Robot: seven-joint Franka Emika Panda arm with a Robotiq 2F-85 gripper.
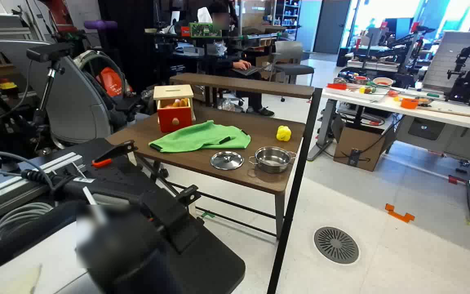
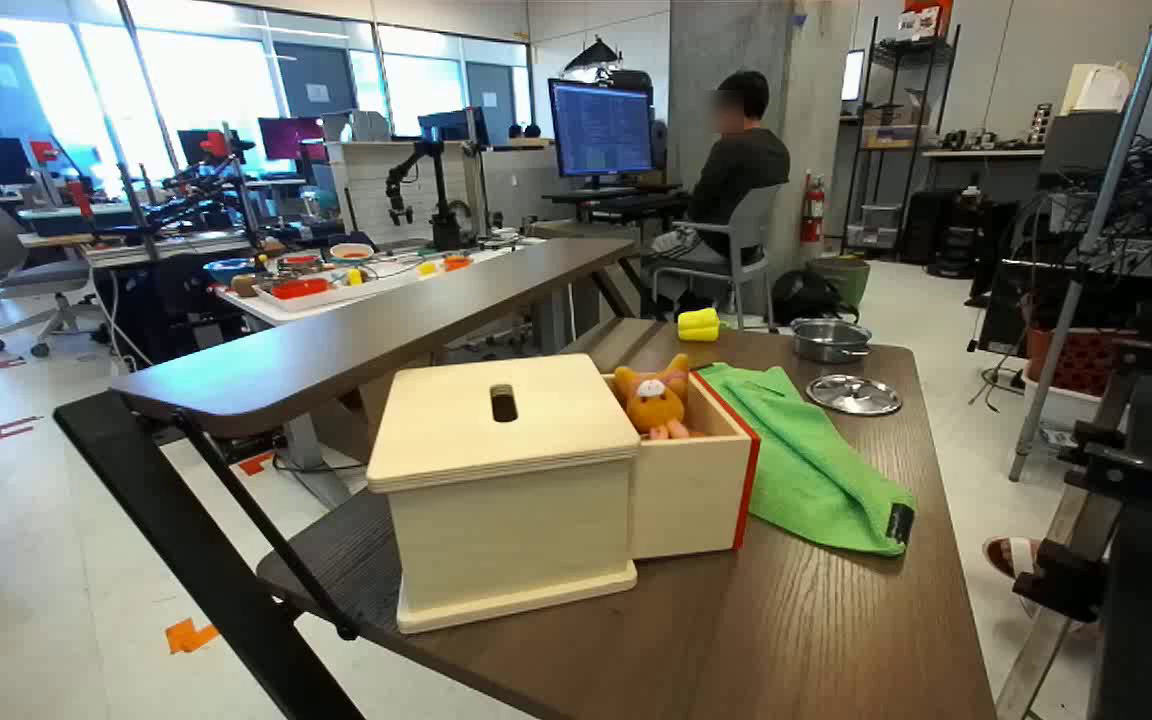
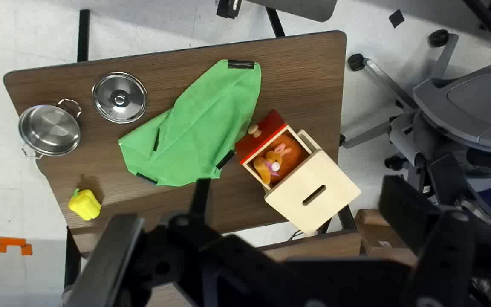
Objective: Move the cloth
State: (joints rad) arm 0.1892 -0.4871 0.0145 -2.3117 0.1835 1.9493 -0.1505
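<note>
Cloth (image 3: 198, 128), green and partly folded, is laid on the table (image 3: 305, 81) just beside the open drawer (image 3: 271, 123); the gripper (image 3: 260, 200) is held high above, aimed downward, its jaws parted wide.

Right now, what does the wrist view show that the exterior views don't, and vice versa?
Only in the wrist view: the end effector, jaws apart, and four dark patches on the green cloth at once.
Only in an exterior view: a seated person, a fire extinguisher and a round floor grille.
In all three: that cloth, yellow pepper, steel pot, lid, and wooden box with drawer open, orange plush toy inside.
</note>
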